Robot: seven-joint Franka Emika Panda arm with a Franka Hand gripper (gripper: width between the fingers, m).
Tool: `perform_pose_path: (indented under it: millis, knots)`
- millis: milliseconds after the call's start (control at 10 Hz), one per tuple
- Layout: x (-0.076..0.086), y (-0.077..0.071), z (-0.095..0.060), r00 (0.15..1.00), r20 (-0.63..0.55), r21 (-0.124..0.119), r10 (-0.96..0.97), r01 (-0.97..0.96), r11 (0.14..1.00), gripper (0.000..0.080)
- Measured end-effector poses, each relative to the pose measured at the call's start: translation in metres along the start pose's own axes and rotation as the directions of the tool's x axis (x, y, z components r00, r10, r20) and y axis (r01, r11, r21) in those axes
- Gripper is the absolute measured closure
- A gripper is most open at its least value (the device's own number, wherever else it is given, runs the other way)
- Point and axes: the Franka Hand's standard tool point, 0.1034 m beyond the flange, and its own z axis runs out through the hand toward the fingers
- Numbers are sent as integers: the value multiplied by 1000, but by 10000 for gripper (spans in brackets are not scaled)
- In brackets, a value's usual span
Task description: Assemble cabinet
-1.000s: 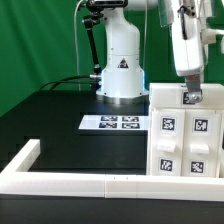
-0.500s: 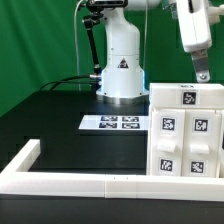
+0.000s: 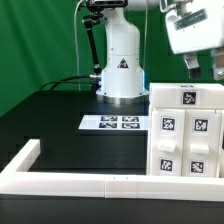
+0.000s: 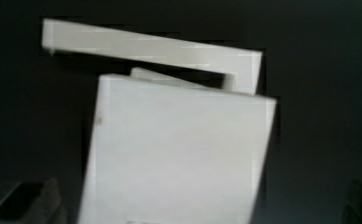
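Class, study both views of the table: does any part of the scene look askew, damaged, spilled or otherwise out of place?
Nothing stands out. The cabinet stands upright against the white rail, its tags intact. The marker board lies flat on the table. The claw hangs above the cabinet, touching nothing.

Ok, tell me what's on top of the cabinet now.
On the cabinet, only a marker tag shows on its top face. The gripper hangs above, apart from it, holding nothing visible. The cabinet's far side and inside are hidden.
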Motion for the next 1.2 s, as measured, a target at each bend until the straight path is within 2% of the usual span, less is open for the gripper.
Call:
perform_pose_path:
  millis: [200, 300, 600, 800, 900, 1000, 1100, 1200]
  knots:
    - [-1, 0, -2, 973, 14, -13, -230, 230, 973, 2]
    - [0, 0, -3, 962, 20, -17, -271, 272, 962, 2]
    - [0, 0, -2, 892, 21, -12, -451, 451, 892, 2]
    - [2, 1, -3, 695, 14, -27, -719, 719, 694, 2]
    - [2, 1, -3, 617, 17, -29, -787, 787, 616, 2]
    - [2, 2, -3, 478, 25, -42, -878, 878, 477, 2]
    - [1, 3, -3, 411, 29, -46, -911, 911, 410, 2]
    - [3, 3, -3, 284, 37, -52, -958, 958, 282, 2]
